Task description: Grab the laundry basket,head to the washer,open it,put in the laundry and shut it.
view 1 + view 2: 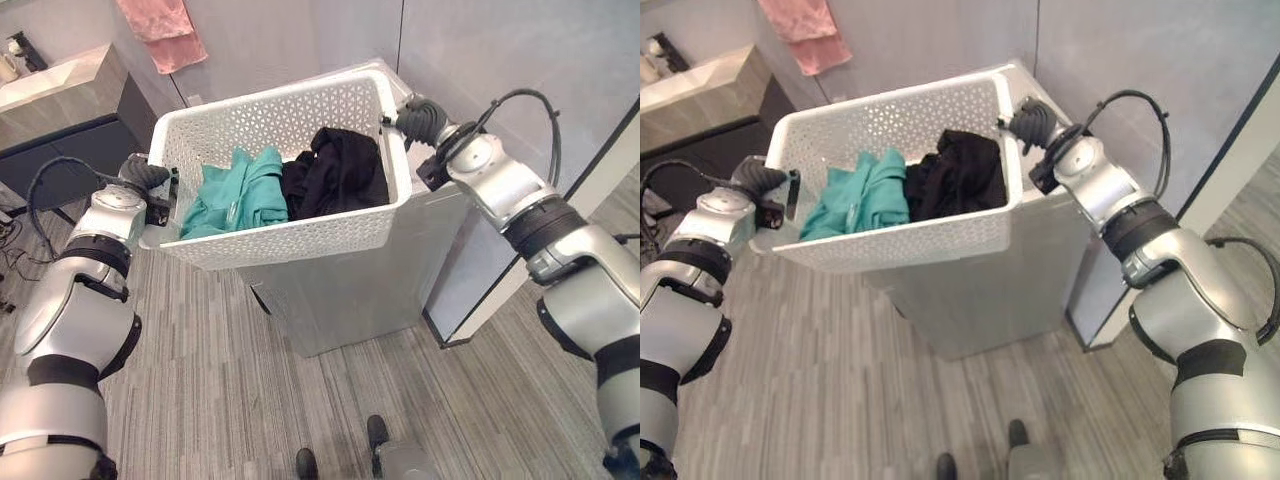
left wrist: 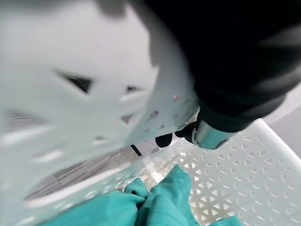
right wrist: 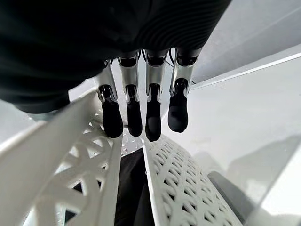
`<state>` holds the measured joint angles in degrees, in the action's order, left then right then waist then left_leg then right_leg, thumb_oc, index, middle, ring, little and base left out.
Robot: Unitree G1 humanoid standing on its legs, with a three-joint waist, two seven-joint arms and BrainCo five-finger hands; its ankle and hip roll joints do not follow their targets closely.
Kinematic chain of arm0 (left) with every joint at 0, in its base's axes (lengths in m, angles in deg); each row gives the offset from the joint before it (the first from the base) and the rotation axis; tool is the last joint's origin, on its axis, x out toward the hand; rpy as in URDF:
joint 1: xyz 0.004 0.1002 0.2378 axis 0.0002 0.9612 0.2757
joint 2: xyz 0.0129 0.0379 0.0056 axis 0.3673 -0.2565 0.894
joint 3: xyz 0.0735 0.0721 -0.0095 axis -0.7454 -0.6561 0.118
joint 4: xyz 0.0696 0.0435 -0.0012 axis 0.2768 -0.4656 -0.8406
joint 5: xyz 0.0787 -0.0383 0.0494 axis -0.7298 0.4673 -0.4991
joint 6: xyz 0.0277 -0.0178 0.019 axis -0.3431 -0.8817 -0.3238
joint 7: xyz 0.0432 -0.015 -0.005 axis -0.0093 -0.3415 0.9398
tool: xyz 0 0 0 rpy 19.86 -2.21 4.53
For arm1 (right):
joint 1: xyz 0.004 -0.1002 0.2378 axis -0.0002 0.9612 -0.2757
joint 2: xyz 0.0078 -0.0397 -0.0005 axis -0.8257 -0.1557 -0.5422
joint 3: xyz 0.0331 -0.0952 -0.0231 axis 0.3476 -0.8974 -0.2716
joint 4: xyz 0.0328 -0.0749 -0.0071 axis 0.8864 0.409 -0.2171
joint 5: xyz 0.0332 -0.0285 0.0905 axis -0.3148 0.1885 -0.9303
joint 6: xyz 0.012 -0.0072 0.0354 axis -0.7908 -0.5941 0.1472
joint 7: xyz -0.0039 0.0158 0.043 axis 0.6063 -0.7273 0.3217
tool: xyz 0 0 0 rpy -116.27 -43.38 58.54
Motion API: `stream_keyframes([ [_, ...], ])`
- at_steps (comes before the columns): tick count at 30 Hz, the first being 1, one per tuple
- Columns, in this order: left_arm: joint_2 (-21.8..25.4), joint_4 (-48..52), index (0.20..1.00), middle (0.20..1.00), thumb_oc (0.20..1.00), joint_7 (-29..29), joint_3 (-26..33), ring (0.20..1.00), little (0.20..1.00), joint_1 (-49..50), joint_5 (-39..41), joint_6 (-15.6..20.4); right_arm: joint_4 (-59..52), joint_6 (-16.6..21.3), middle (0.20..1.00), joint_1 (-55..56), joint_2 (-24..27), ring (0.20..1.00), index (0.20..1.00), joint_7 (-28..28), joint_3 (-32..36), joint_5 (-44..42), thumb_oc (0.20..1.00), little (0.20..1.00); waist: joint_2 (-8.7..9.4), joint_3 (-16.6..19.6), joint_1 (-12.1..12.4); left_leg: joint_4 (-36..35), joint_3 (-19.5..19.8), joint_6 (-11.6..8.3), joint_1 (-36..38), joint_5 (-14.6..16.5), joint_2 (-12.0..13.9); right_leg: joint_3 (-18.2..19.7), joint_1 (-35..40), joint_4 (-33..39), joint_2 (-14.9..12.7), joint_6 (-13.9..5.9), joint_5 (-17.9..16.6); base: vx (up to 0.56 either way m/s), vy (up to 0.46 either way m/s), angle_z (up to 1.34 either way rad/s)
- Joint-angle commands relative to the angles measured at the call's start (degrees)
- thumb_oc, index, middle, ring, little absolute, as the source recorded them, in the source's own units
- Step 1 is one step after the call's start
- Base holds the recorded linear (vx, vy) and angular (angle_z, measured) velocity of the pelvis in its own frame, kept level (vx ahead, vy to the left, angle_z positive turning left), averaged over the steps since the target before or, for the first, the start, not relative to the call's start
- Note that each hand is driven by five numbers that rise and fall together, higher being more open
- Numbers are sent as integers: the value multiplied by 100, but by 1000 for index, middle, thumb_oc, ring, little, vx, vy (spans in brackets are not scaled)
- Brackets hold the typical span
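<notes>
I hold a white perforated laundry basket (image 1: 290,235) off the floor by its two ends. My left hand (image 1: 148,180) is curled on the handle at the basket's left end, and its dark tips (image 2: 164,139) poke through the wall. At the right end my right hand (image 1: 420,118) grips the rim, with the fingers (image 3: 146,117) hooked over the edge. Inside lie a teal garment (image 1: 235,195) and a black garment (image 1: 335,170). The basket hangs just over the top of a silver-grey washer (image 1: 340,290), whose lid I cannot see.
A pink towel (image 1: 160,30) hangs on the back wall. A sink counter (image 1: 60,80) over a dark cabinet (image 1: 60,160) stands at the far left. A grey wall panel with a dark-framed edge (image 1: 600,150) runs along the right. Striped grey floor (image 1: 220,380) lies in front.
</notes>
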<state>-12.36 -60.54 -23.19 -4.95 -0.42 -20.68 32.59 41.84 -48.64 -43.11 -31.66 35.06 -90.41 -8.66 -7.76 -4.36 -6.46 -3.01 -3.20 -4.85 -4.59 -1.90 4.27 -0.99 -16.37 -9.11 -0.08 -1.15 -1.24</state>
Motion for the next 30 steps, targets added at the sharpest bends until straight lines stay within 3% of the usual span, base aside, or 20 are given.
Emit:
stream_keyframes([
  [1, -683, -503, 200, 200, 200, 340, 210, 200, 200, -247, 442, 463, 600, 246, 200, -1122, -126, 200, 200, 294, -285, 184, 200, 200, 388, -389, -265, -199, -4, -167, 238, -244, -233, 103, 749, 1360, -277, -292, -622, 41, -58, 7],
  [8, -677, -528, 200, 200, 200, 567, 204, 200, 200, -831, 846, 643, 888, 412, 200, -1697, -437, 200, 200, 576, -465, 18, 200, 200, 390, -310, -245, -199, -72, -293, -309, -428, -177, 300, 193, 1411, -266, -328, -729, 30, -43, -2],
  [20, -762, -379, 200, 200, 200, 1142, 337, 200, 200, -1582, 1275, 872, 698, 631, 203, -2275, -798, 203, 203, 1007, -790, 22, 203, 203, 391, -318, -212, -199, -135, -541, -597, -874, -13, 375, -86, 1411, -152, -269, -711, 46, -37, -8],
  [22, -803, -345, 200, 200, 200, 1217, 356, 200, 200, -1641, 1217, 898, 667, 681, 347, -2297, -846, 347, 347, 1046, -799, 52, 347, 347, 376, -339, -203, -199, -152, -566, -639, -919, 3, 365, -116, 1411, -147, -264, -717, 0, 0, 0],
  [25, -940, -180, 200, 200, 200, 1496, 490, 200, 200, -1681, 1235, 1057, 684, 797, 435, -2327, -887, 435, 435, 1287, -726, 193, 435, 435, 368, -391, -181, -199, -139, -600, -760, -980, 21, 330, -212, 1411, -154, -266, -711, -25, -24, 0],
  [26, -1058, -92, 567, 567, 567, 1695, 555, 567, 567, -1657, 1112, 1116, 733, 824, 1000, -2325, -914, 1000, 1000, 1464, -666, 363, 1000, 1000, 362, -400, -178, -199, -139, -616, -831, -1008, 31, 309, -276, 1411, -168, -279, -722, -41, -38, 2],
  [27, -1062, -83, 1000, 1000, 1000, 1707, 558, 1000, 1000, -1653, 1103, 1114, 732, 824, 1000, -2322, -914, 1000, 1000, 1467, -665, 368, 1000, 1000, 360, -396, -177, -199, -137, -616, -836, -1009, 30, 308, -280, 1411, -169, -279, -722, -18, -31, 4],
  [30, -1265, 30, 1000, 1000, 1000, 1973, 614, 1000, 1000, -1644, 820, 1166, 787, 813, 1000, -2357, -965, 1000, 1000, 1659, -737, 894, 1000, 1000, 356, -450, -179, -199, -140, -648, -876, -1069, 50, 303, -298, 1411, -147, -267, -722, -8, -14, 2],
])
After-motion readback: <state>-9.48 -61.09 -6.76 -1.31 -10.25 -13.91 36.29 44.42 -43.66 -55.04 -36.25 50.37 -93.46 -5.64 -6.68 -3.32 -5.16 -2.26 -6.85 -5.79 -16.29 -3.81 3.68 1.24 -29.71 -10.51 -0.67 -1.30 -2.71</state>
